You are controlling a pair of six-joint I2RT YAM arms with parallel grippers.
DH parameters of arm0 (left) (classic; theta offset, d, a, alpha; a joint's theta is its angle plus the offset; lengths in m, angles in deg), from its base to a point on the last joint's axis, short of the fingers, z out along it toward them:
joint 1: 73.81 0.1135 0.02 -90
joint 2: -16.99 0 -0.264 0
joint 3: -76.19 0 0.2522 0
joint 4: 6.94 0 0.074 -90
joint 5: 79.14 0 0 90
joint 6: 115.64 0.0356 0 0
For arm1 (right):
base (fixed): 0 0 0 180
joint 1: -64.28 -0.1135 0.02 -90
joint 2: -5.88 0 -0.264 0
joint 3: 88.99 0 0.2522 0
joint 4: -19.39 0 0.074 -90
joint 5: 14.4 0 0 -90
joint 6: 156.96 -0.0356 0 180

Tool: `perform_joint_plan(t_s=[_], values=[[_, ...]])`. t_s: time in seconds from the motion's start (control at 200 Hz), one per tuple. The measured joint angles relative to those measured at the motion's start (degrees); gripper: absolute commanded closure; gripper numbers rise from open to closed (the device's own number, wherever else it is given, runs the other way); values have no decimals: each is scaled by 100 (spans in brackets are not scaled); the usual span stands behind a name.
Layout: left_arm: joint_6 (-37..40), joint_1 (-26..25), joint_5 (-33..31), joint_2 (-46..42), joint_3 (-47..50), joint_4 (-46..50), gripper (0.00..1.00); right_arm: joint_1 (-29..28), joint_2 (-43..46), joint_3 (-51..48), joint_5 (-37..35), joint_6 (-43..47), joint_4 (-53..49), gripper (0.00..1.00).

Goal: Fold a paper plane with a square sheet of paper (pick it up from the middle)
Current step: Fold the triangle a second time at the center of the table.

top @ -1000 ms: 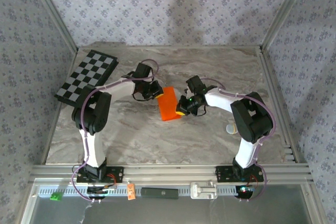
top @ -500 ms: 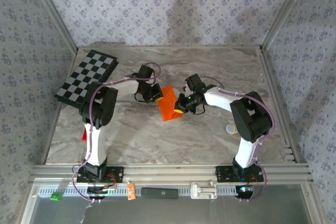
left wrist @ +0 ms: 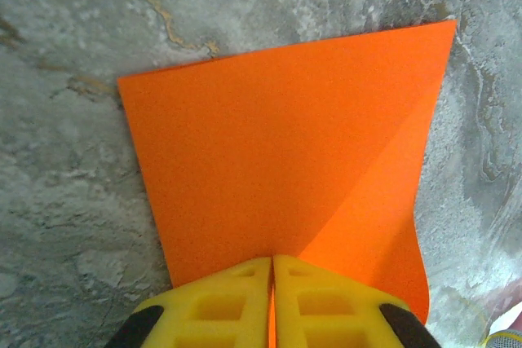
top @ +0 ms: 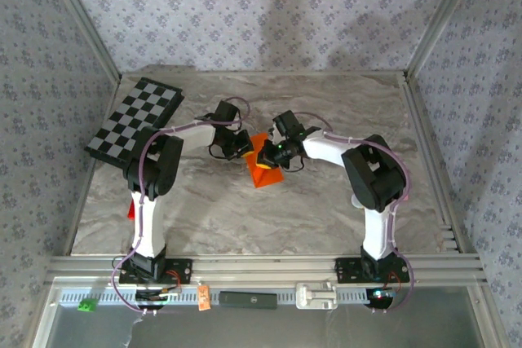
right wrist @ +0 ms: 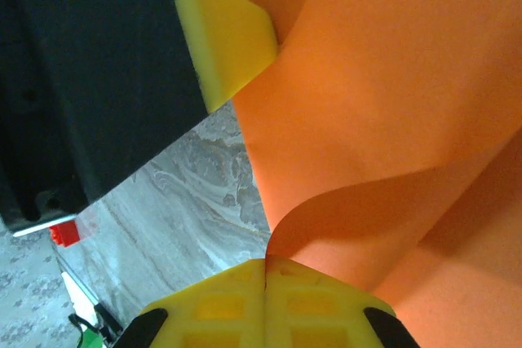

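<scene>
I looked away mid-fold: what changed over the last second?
The right arm's fingers, shut on the thin bright orange paper sheet, swung left, curling its edge over. The left arm's fingers moved down, pinching the opposite edge. The black-and-white checkerboard stayed put.

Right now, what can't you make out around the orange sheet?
Top view: the left arm and right arm cover much of the orange sheet, so its folds are unreadable.
Left wrist: the sheet's near edge is hidden behind the left fingers.
Right wrist: the sheet's outline runs off the frame; the right fingers hide the pinch point.
Top view: a red speck beside the left arm, too small to identify.
</scene>
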Motion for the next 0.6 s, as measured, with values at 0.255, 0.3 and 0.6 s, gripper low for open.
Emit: perform_joint_plan(t_s=[0.255, 0.3, 0.6], values=[[2, 0, 2, 2, 2, -13, 90, -15, -96, 28, -188, -46, 46, 99], [2, 0, 4, 2, 2, -13, 90, -22, -116, 28, -214, -48, 46, 99], [2, 0, 44, 11, 7, -46, 90, -68, -313, 129, -225, -42, 44, 99]])
